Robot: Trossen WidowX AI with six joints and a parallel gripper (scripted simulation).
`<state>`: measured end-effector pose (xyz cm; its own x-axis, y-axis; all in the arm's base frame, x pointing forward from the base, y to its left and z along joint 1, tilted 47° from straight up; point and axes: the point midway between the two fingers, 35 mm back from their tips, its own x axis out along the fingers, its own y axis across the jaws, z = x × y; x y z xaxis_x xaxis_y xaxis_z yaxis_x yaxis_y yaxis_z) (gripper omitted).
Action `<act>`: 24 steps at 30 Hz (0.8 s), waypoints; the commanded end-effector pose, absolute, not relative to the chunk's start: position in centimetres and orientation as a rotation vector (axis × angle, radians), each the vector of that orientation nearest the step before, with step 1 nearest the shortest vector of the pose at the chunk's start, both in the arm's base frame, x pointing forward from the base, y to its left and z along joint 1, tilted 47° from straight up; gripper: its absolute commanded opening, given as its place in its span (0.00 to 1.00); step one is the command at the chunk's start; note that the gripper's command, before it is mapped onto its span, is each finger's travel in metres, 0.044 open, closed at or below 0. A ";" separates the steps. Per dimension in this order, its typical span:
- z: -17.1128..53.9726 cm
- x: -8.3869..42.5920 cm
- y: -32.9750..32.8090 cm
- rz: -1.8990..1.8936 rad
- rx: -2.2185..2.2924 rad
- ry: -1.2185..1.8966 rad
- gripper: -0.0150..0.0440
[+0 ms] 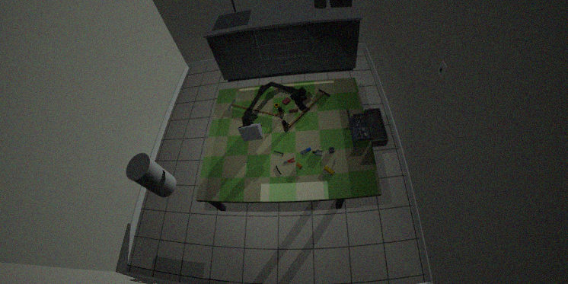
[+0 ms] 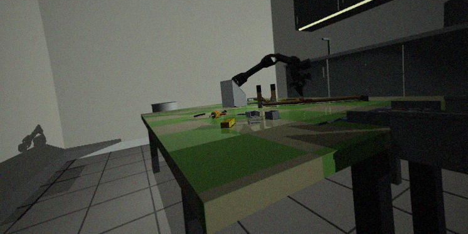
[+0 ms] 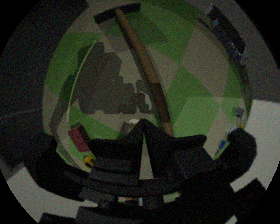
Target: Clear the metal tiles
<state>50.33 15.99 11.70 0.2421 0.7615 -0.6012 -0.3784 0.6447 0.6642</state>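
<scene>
The long scraper (image 1: 295, 120) (image 2: 327, 100) (image 3: 141, 55) lies on the table, with its brown handle slanting toward its dark, wide head (image 1: 323, 93) (image 3: 103, 18); an upright dark-tipped grip stands at its near end. My gripper (image 1: 304, 110) (image 2: 300, 94) (image 3: 143, 121) is shut and empty. It points down above the table beside the scraper's handle, not visibly touching it. The steel bench plate (image 1: 352, 135) is at the table's right edge, with small tiles on it, too dark to count. The dark catch box (image 1: 384, 138) adjoins its far end.
A second long-handled tool (image 1: 266, 113) lies left of the scraper. A red block (image 1: 285, 101) (image 3: 78, 139) and a yellow ring (image 1: 276, 105) lie near the arm. Small tools, including a blue one (image 1: 305, 151) and a yellow block (image 1: 329, 170) (image 2: 228, 123), lie toward the front.
</scene>
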 end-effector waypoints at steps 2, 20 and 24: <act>10.9 50.0 16.9 0.809 0.426 1.069 0.25; 9.4 49.1 19.3 0.812 0.432 1.067 0.25; 9.7 48.6 19.7 0.812 0.430 1.068 0.25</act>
